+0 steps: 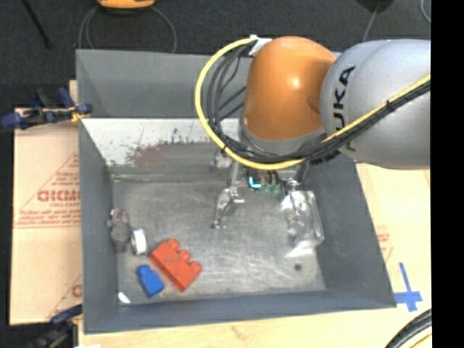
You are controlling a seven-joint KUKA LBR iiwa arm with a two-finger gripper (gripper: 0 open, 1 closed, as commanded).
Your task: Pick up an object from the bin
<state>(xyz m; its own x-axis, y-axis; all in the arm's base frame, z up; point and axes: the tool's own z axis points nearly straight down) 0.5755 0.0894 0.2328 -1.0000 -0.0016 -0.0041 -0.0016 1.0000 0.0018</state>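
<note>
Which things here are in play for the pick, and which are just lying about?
In play: gripper, open, right finger at a clear plastic piece; bin.
Lying about, lower-left corner, all untouched candidates: red block, blue piece, white cap, grey piece.

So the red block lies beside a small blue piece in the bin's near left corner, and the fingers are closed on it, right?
Not quite. In the camera view the fingers are open, nothing between them, the right one at a clear plastic piece, well right of the red block. The block does lie beside the small blue piece in the near left corner.
</note>
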